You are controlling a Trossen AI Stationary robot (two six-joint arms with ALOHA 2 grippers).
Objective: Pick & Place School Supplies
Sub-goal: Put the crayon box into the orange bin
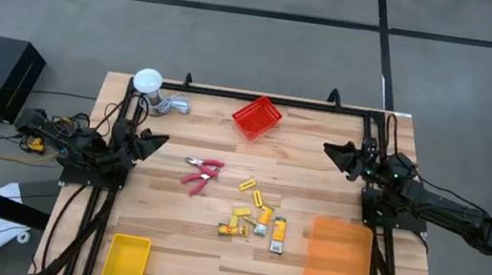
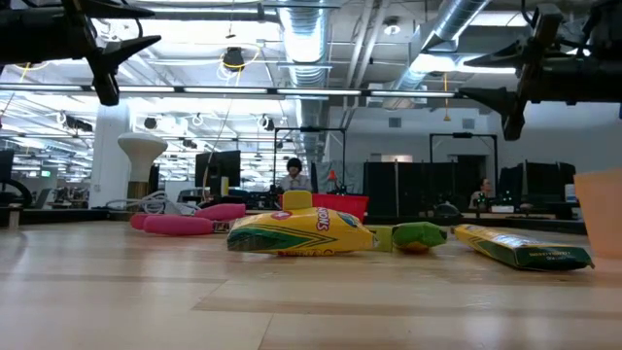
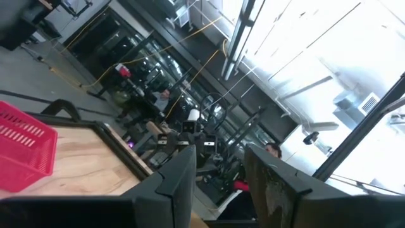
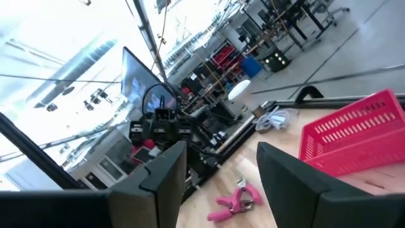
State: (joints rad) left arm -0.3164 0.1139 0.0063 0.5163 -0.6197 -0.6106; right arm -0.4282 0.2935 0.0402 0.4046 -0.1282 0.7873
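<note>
The school supplies lie loose on the wooden table's middle: two red-handled plier-like tools (image 1: pixel 202 172), tiny yellow pieces (image 1: pixel 247 184) and small yellow-orange boxes with green marks (image 1: pixel 263 219). The low view shows one box (image 2: pixel 301 233) lying flat and the tools (image 2: pixel 190 222) left of it. My left gripper (image 1: pixel 154 141) hangs above the table's left side, open and empty (image 3: pixel 218 183). My right gripper (image 1: pixel 331 149) hangs above the far right, open and empty (image 4: pixel 221 183), pointing across toward the tools (image 4: pixel 234 202).
A red bin (image 1: pixel 257 117) stands at the far middle, a yellow bin (image 1: pixel 125 260) at the near left and an orange bin (image 1: pixel 337 264) at the near right. A white round object (image 1: pixel 148 80) with a cable sits at the far left corner.
</note>
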